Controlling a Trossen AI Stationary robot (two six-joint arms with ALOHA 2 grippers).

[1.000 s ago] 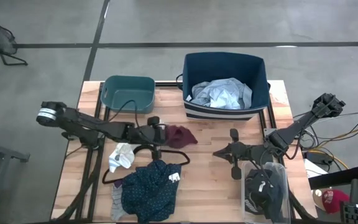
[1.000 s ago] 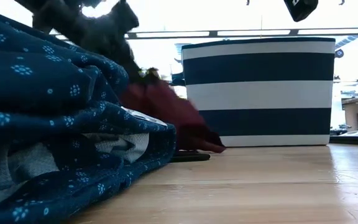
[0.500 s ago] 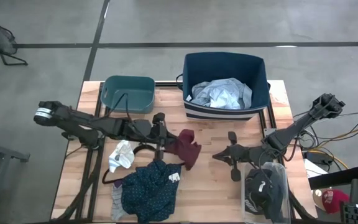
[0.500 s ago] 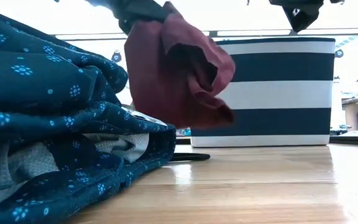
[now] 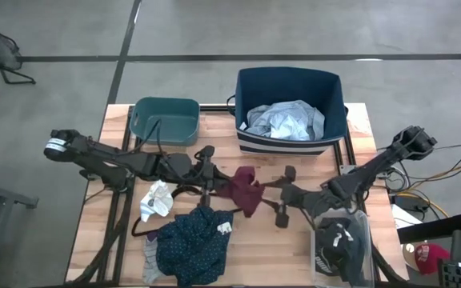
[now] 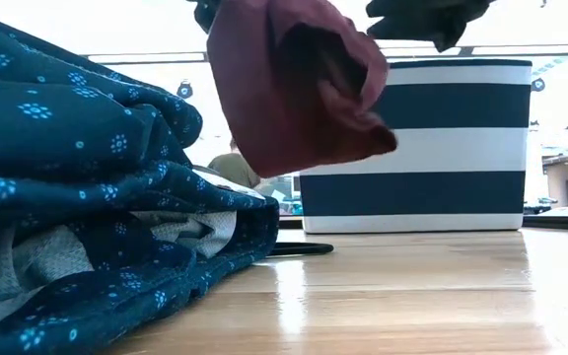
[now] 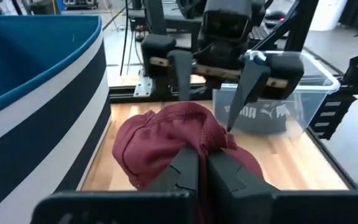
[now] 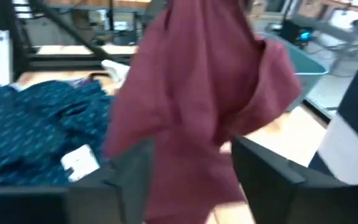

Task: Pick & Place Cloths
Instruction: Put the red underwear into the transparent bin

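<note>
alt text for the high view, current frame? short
Top-down view of a wooden table: the left gripper holds a maroon cloth above mid-table, while the open right gripper reaches toward it. A striped navy bin holds a pale shirt; a patterned navy top lies at the near edge.

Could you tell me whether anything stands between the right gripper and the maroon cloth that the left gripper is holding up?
Nothing visible does. The right gripper is open beside the maroon cloth, which hangs clear of the table from the left gripper; only open air separates them.
</note>
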